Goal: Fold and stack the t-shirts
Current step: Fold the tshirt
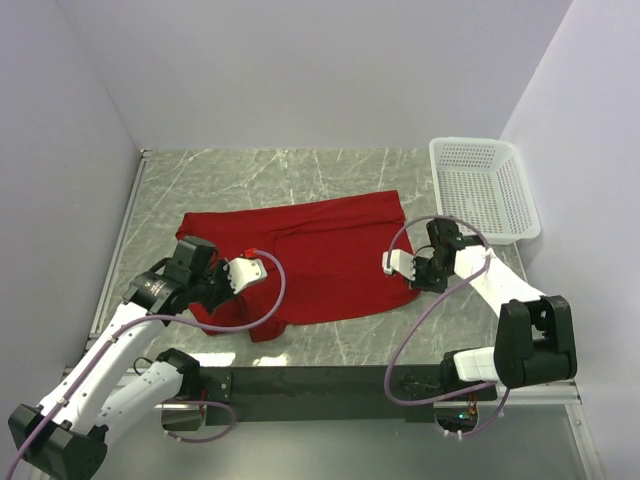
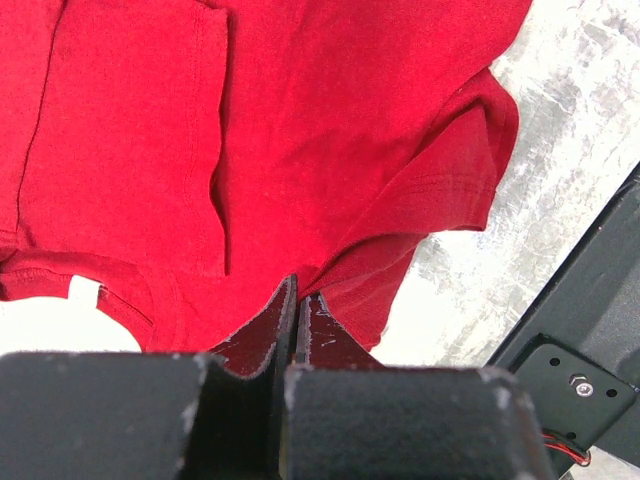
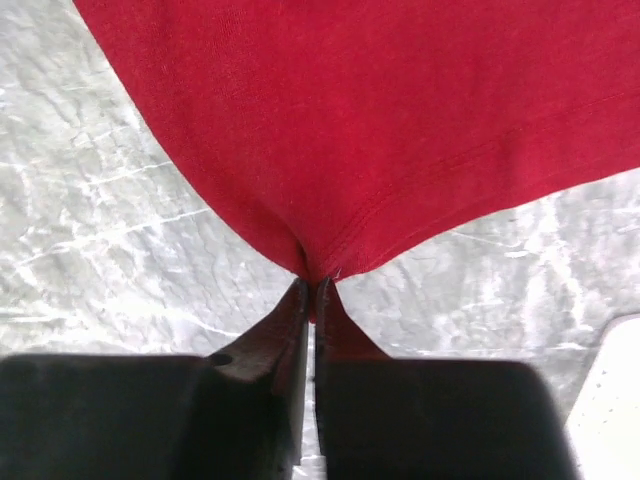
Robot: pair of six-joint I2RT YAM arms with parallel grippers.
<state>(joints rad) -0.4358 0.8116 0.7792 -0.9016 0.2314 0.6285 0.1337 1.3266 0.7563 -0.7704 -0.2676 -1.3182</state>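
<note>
We see the deep red t-shirt [image 1: 325, 250] lying flat near the middle of the table [image 1: 300, 175]. Its long axis runs left to right, with the collar end and small white neck tag [image 2: 85, 291] toward the left and the hem toward the right. One short sleeve [image 2: 455, 175] spreads toward the near edge. The left gripper [image 2: 297, 297] is clenched on cloth beside the collar, and the right gripper [image 3: 312, 285] is pinched tight on the near hem corner. The surface is grey-green marble-patterned, enclosed by pale lavender walls [image 1: 300, 70]. We find a white mesh basket [image 1: 485, 185] at the far right corner, a small gap from the shirt. A black rail [image 1: 330, 380] crosses the near edge, and purple cables [image 1: 405, 330] loop off both arms.
</note>
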